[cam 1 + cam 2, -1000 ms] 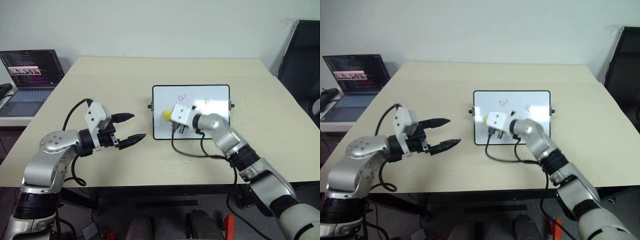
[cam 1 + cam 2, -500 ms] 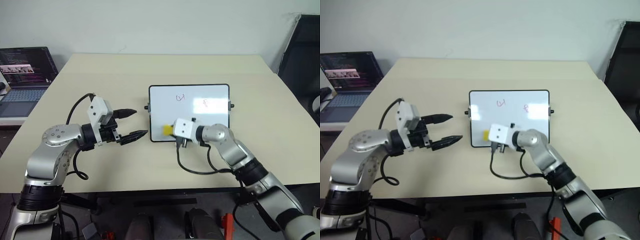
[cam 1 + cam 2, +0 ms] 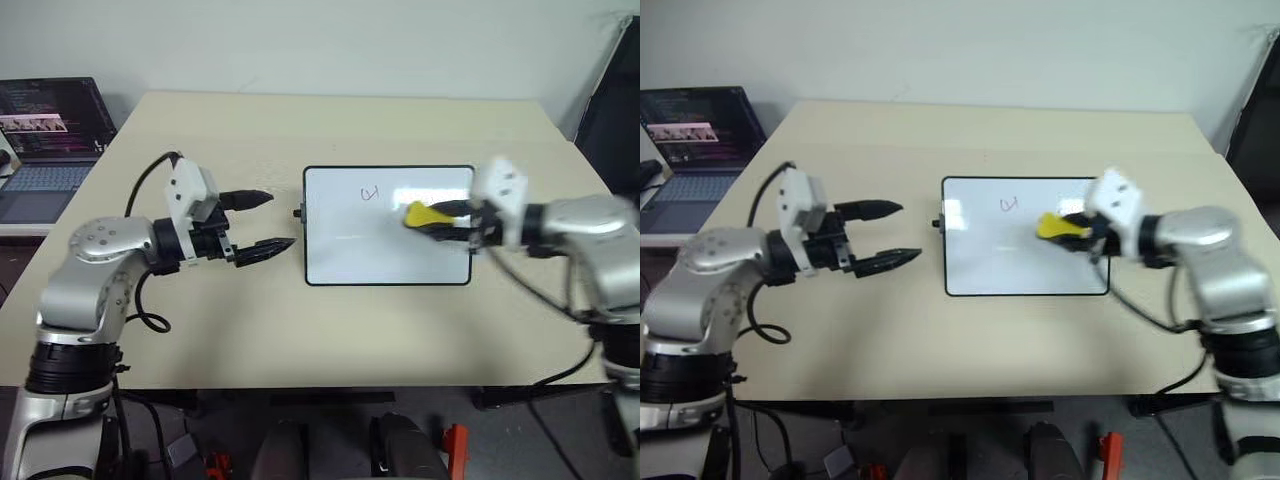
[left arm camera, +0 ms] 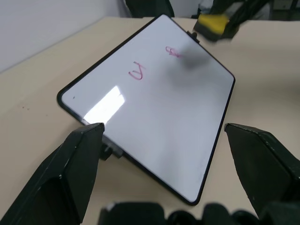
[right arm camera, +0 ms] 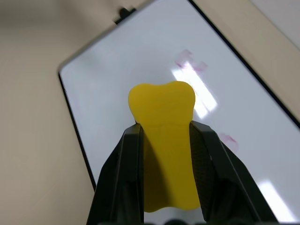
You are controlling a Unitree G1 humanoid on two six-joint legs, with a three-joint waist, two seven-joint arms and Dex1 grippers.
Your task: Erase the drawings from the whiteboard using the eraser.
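The whiteboard (image 3: 350, 250) stands tilted in the middle of the table. One red scribble of the drawings (image 3: 371, 193) sits near its far edge, and a second red mark (image 4: 174, 52) shows beside it in the left wrist view. My right gripper (image 3: 452, 215) is shut on the yellow eraser (image 3: 424, 215) and holds it a little above the board's right part, beside the second mark. In the right wrist view the eraser (image 5: 164, 140) sits clamped between both black fingers (image 5: 124, 178). My left gripper (image 3: 280, 220) hangs open just left of the board, holding nothing.
A laptop (image 3: 50, 110) with a lit screen stands off the table's far left corner. A dark chair (image 3: 612, 90) is at the far right. Cables loop from both wrists over the tan table (image 3: 250, 330).
My right arm has swung right and lifted, carrying the eraser from the board's near left corner to above its right part. The left gripper rose slightly. The camera view shifted too.
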